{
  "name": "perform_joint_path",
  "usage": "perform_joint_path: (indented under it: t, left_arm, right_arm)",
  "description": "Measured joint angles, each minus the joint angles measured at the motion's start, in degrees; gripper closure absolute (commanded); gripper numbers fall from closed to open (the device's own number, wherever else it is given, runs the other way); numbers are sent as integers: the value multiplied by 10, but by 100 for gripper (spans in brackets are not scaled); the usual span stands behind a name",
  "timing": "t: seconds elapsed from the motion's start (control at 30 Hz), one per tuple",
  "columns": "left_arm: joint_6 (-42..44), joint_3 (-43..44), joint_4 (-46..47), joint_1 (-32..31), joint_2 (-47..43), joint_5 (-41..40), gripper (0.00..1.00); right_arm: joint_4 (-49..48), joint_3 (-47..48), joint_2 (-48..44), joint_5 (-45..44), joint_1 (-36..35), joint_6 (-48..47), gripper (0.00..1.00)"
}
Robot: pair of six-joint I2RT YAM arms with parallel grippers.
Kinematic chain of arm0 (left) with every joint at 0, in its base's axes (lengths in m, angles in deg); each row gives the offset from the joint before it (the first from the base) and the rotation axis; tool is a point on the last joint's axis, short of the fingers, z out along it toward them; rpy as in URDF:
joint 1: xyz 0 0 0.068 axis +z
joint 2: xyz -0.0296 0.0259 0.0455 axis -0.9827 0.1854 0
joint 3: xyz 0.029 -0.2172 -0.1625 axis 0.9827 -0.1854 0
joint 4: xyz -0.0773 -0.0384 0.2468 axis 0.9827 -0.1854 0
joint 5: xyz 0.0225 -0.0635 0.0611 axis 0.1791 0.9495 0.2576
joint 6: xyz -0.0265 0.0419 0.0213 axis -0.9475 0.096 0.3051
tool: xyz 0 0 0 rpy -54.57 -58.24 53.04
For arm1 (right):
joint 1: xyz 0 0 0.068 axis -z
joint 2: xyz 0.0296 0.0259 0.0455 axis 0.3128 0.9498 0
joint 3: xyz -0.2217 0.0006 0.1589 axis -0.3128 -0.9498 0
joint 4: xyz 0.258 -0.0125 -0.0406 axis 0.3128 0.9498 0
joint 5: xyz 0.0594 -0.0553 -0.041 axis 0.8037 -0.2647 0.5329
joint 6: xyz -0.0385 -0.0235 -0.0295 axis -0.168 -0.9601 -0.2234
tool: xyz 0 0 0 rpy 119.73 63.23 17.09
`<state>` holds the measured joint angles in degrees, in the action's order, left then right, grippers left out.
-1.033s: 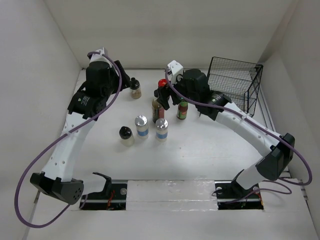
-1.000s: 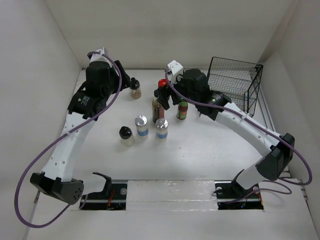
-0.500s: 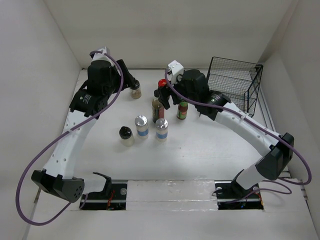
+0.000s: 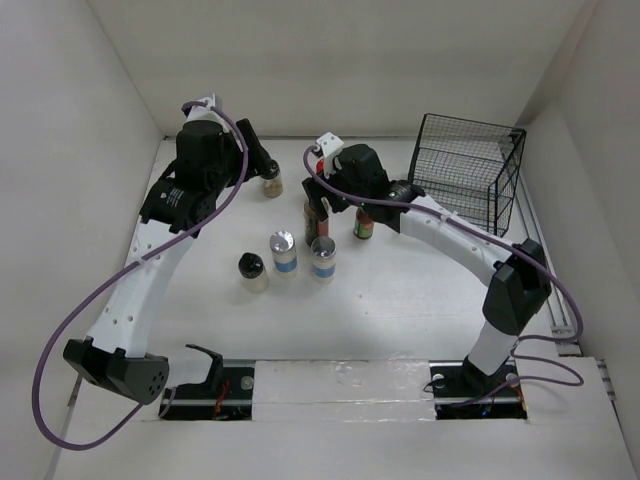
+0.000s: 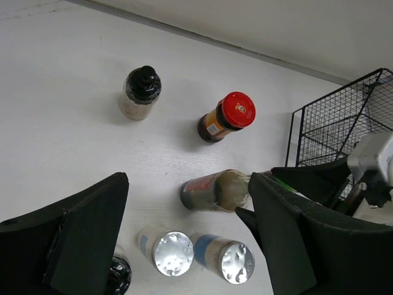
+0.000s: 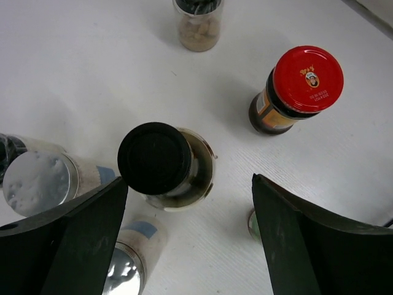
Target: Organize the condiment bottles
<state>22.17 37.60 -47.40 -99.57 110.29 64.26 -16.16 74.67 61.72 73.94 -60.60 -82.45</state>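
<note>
Right wrist view: the right gripper [image 6: 187,184] hung with jaws spread wide above the upright black-capped sauce bottle [image 6: 157,158], the red-lidded jar [image 6: 307,78] standing just beyond it. The left gripper [image 5: 187,181], likewise released and empty, overlooked two silver-capped shakers [image 5: 172,252] [image 5: 237,262] side by side

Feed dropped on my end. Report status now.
Left gripper open, empty. Right gripper open above brown sauce bottle, not gripping. Silver-capped shakers close beside it, red-lidded jar apart.
</note>
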Motion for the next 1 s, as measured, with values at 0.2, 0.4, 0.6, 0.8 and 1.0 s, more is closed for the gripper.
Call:
perform_joint_path:
  t: [0.2,0.4,0.6,0.8,1.0]
  left_arm:
    - [0,-3,2,0,0,3,25]
    - [-1,-10,4,0,0,8,25]
    - [-5,-10,4,0,0,17,28]
    - [-7,-12,6,0,3,24,28]
    - [-11,-32,7,0,3,26,28]
  right_arm:
    - [-26,5,26,14,0,0,26]
    - [-59,5,33,12,-4,-7,37]
    - [-98,4,34,12,-7,-8,56]
    - [-119,3,40,12,-12,-8,56]
    - [-131,-4,47,11,-12,-8,49]
